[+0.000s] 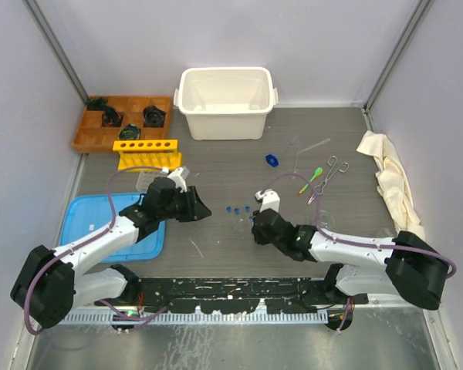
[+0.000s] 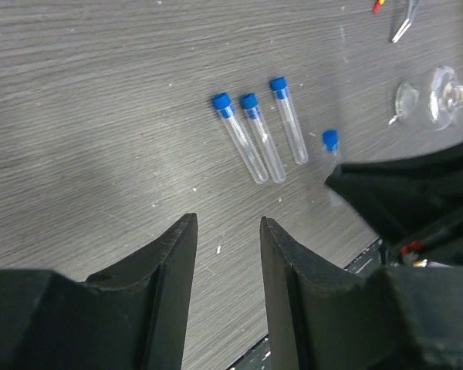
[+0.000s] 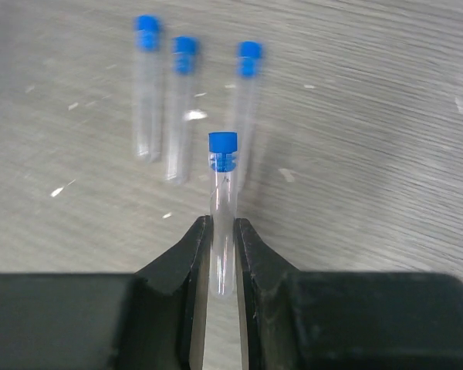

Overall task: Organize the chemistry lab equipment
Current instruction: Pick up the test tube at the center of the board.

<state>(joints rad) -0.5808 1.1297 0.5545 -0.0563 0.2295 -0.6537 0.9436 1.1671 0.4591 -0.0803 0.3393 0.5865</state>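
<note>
**Pinching one capped tube on the right**

Clamped in the right gripper [image 3: 222, 231]: a small clear glass tube with a blue cap [image 3: 223, 193], gripped at its lower end, cap outward. Just beyond, lying side by side on the grey wood-grain table [image 3: 370, 154]: three more blue-capped clear tubes [image 3: 181, 116] (caps all facing one way). Spread apart and holding nothing: the left gripper [image 2: 228, 231], near those tubes. Well apart, far left: a yellow holed tube rack [image 1: 147, 146].
</note>
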